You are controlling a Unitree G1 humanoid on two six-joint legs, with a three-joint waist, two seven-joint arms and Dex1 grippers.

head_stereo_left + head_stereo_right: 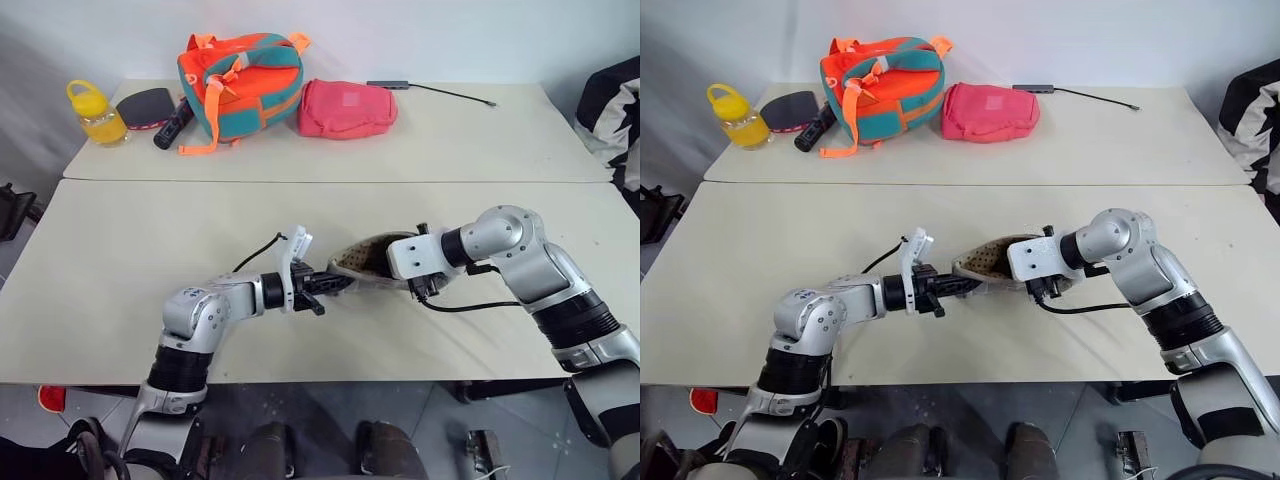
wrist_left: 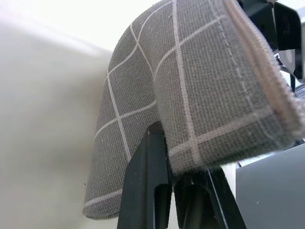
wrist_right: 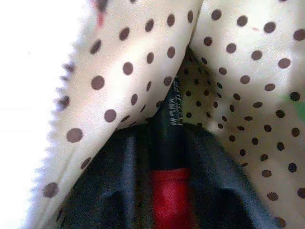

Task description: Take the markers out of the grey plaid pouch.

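Holding the grey plaid pouch up off the worktop between both arms, mouth turned toward the right arm so the inside can be reached. Pinching one end of the fabric in the left claw, fingers together on it, to keep the pouch steady. Reaching the right claw deep into the dotted lining; fingers partly open and closing. Seeing a black and red marker clearly between the right claw's fingers, and a faint green patch at the lining's edge.
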